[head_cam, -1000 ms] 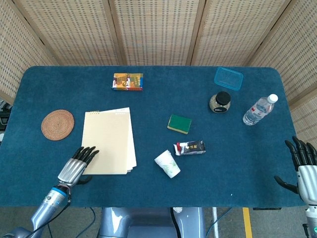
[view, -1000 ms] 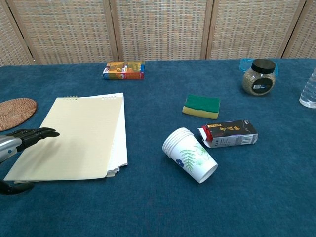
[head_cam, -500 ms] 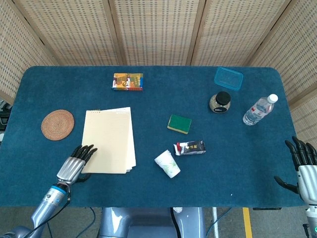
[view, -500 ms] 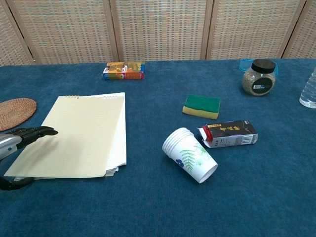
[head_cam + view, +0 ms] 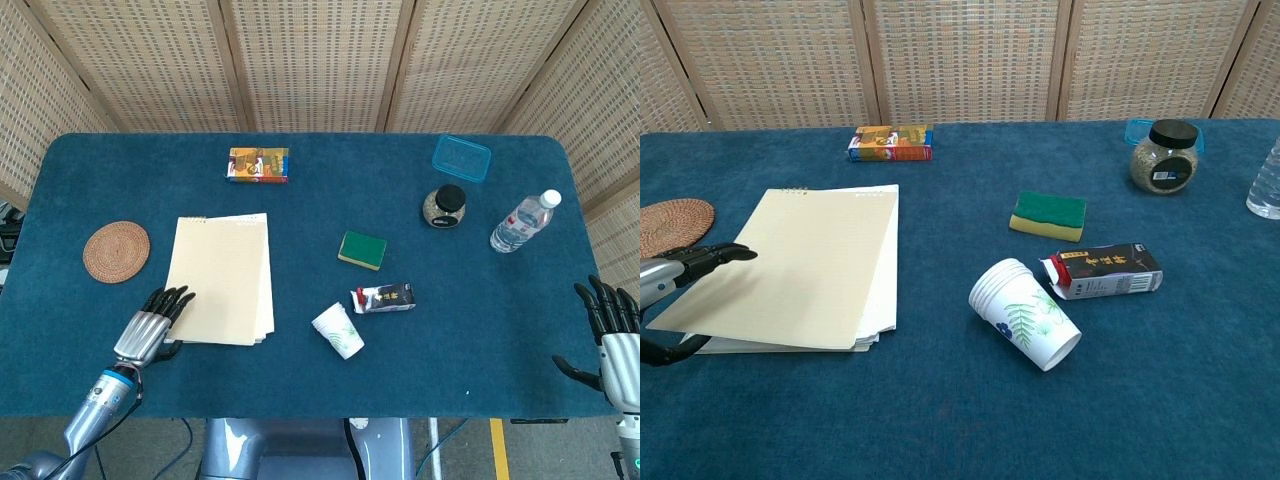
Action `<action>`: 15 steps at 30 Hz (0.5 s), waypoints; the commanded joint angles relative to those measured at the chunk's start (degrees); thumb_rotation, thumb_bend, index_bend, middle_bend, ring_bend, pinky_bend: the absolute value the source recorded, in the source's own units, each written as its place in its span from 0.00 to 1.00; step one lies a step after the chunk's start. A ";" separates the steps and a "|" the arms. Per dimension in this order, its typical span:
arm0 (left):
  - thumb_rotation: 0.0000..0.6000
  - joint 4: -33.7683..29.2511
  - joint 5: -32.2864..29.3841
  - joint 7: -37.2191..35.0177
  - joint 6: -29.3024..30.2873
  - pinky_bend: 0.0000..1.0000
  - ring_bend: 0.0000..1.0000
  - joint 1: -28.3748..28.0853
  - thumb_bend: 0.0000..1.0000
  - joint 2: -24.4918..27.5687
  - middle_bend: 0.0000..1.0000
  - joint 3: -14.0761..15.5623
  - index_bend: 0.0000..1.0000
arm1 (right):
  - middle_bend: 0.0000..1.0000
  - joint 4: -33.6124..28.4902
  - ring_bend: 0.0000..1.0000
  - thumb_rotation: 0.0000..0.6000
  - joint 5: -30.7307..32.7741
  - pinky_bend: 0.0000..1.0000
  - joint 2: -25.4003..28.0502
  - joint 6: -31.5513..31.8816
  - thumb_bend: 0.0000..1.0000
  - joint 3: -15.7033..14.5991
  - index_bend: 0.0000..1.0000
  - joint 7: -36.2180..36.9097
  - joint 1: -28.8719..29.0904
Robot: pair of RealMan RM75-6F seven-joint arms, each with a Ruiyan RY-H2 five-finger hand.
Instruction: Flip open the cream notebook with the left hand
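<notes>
**Left robot hand at the notebook's near corner**

On the blue table (image 5: 300,390), the left robot hand (image 5: 150,328) lies with its dark fingertips at the near left edge of the cream notebook (image 5: 220,278). The right robot hand (image 5: 610,335) rests well apart at the table's right edge, fingers spread. A woven coaster (image 5: 116,252) sits left of the notebook.

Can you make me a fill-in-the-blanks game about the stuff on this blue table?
1. The paper cup lies on its ____.
2. The left hand lifts the cover of the ____ notebook.
3. The sponge is yellow with a ____ top.
4. The round woven coaster is ____ of the notebook.

Missing words: side; cream; green; left
</notes>
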 commanded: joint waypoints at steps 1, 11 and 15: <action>1.00 -0.33 -0.36 -0.11 -0.18 0.00 0.00 -0.54 0.47 0.11 0.00 -0.56 0.00 | 0.00 0.02 0.00 1.00 0.05 0.00 -0.05 -0.05 0.00 0.01 0.00 -0.08 0.02; 1.00 1.22 -3.01 0.16 -3.33 0.00 0.00 -2.27 0.47 -1.60 0.00 -1.67 0.00 | 0.00 0.29 0.00 1.00 0.32 0.00 -0.56 -0.57 0.00 0.00 0.00 -1.17 0.25; 1.00 1.70 -3.49 -0.04 -3.55 0.00 0.00 -2.72 0.47 -2.00 0.00 -2.15 0.00 | 0.00 0.39 0.00 1.00 0.55 0.00 -0.60 -0.69 0.00 0.10 0.00 -1.08 0.30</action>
